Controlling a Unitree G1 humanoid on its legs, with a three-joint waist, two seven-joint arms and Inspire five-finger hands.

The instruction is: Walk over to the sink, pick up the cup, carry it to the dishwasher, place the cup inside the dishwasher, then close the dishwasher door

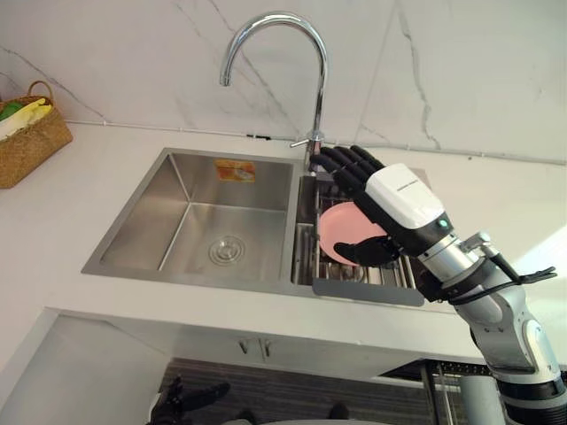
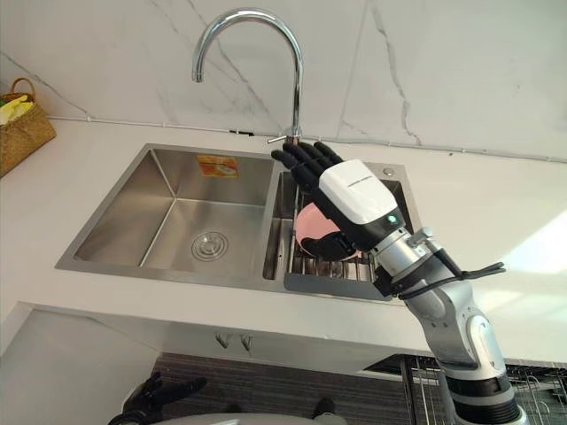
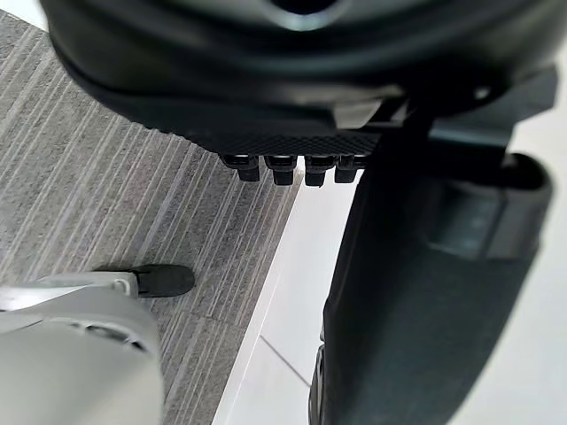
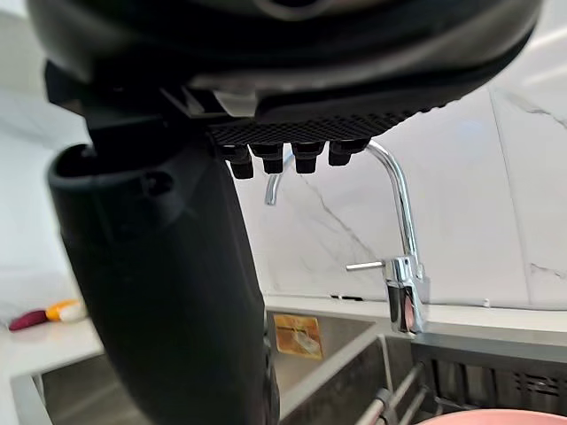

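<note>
A pink plate (image 1: 341, 232) rests on the metal drain rack in the sink's right compartment, and its rim also shows in the right wrist view (image 4: 496, 416). My right hand (image 1: 390, 208) hovers just over it and hides its right part. The hand is open: the fingers reach straight out past the plate toward the tap's base, and the thumb (image 1: 368, 252) lies across the plate's near side. I cannot tell if the hand touches the plate. My left hand (image 1: 182, 394) hangs low by the floor, open and holding nothing.
The steel sink (image 1: 204, 221) has a deep left basin with a drain. A tall curved tap (image 1: 301, 71) stands behind the divider. A wicker basket (image 1: 27, 133) sits at the counter's far left. A wire rack (image 2: 532, 390) shows below the counter at the lower right.
</note>
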